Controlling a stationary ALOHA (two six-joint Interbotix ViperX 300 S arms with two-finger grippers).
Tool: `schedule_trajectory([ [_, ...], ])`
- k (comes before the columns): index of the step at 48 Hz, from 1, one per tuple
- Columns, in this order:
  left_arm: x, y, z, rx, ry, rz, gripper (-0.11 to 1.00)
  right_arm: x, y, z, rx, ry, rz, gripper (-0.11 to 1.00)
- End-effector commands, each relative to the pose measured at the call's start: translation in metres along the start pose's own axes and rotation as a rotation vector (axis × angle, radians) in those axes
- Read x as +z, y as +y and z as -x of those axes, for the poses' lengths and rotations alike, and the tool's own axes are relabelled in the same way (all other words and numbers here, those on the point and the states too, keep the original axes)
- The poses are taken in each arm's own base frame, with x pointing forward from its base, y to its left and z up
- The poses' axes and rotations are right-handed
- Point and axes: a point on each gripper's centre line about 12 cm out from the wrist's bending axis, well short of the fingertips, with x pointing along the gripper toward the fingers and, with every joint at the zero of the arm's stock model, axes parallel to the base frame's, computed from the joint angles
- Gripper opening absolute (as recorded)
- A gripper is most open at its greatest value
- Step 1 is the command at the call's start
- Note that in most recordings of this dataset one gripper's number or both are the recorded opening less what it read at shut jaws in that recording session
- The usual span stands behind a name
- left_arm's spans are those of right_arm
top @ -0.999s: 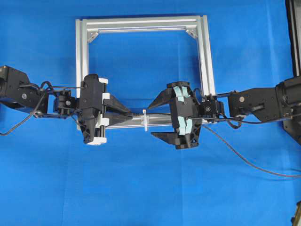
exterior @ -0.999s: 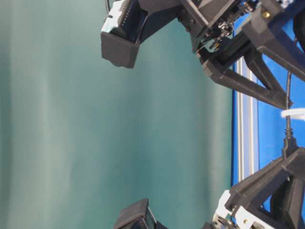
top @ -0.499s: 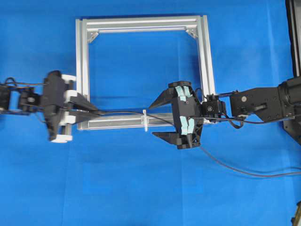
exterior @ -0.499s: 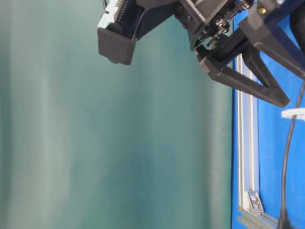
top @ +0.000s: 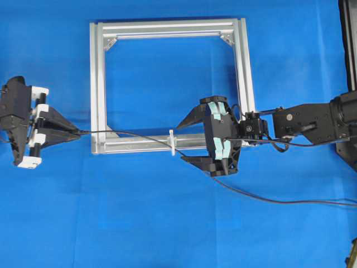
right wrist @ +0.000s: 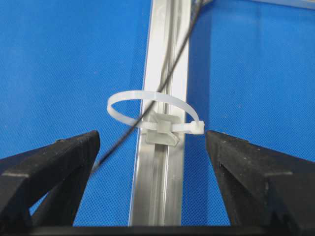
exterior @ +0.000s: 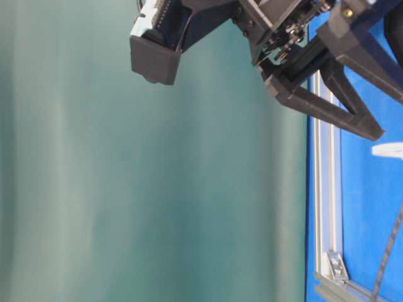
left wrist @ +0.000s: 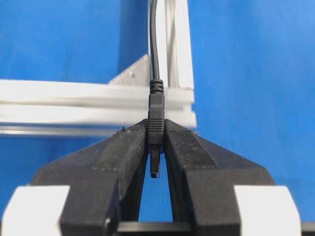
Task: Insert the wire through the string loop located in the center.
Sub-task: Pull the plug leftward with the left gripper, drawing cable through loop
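While our left pincer [left wrist: 155, 147] stays clenched on the plug of the long thin black wire [top: 134, 134], just off the left side of the square silver aluminium frame [top: 97, 84], the wire already runs through the small white string loop [right wrist: 153, 114] on the frame's near bar. Our right pincer [top: 194, 139] stands released beside the loop. We judge that pulling harder could snag the wire and bend the loop
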Motion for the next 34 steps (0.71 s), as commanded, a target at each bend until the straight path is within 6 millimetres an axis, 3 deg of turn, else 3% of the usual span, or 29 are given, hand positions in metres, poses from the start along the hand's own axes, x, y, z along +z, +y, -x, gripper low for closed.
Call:
schedule_trajectory([
  [1, 0.001, -0.003, 0.000, -0.013, 0.014, -0.010, 0.08, 0.013, 0.001, 0.005, 0.004, -0.043, 0.004, 0.91],
  [24, 0.011, -0.008, -0.012, -0.021, 0.039, -0.084, 0.08, 0.012, 0.001, 0.005, 0.004, -0.038, 0.005, 0.91],
  [34, 0.007, -0.007, -0.011, -0.018, 0.070, -0.080, 0.09, 0.012, 0.001, 0.005, 0.004, -0.038, 0.001, 0.92],
])
